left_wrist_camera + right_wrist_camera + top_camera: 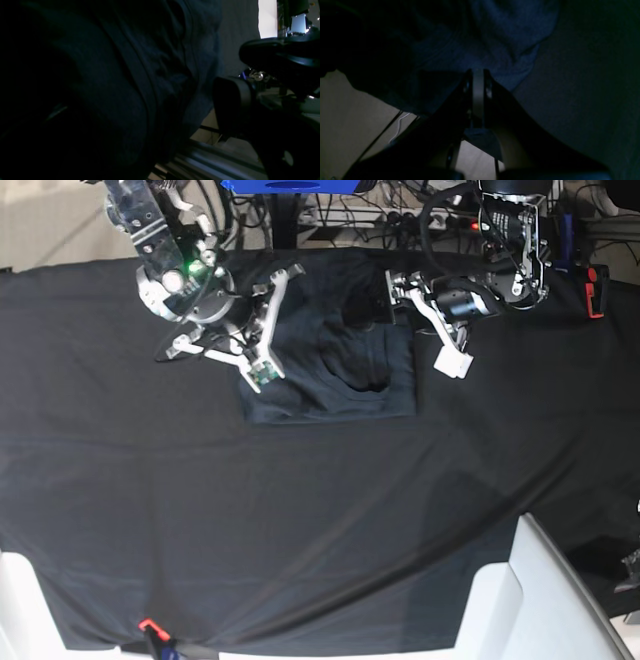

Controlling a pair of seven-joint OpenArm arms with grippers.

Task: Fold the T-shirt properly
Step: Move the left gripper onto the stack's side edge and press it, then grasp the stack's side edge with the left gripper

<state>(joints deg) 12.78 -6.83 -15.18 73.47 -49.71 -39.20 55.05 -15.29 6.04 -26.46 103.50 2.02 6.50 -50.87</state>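
Note:
The dark charcoal T-shirt (340, 370) lies at the back middle of the black table cloth (300, 520). Its near part is a flat rectangle and its far part is bunched. My right gripper (262, 320) is at the shirt's left edge. In the right wrist view the right gripper (477, 72) has its jaws together on wrinkled shirt fabric (510, 37). My left gripper (405, 290) is at the shirt's far right corner. In the left wrist view the left gripper (228, 68) has its jaws apart beside the shirt's ribbed folds (150, 75).
The table's far edge is close behind both grippers, with cables and equipment beyond it. White panels stand at the front right (520, 600) and the front left (15, 600). A red item (597, 290) sits at the far right, and an orange clip (148, 625) on the front edge.

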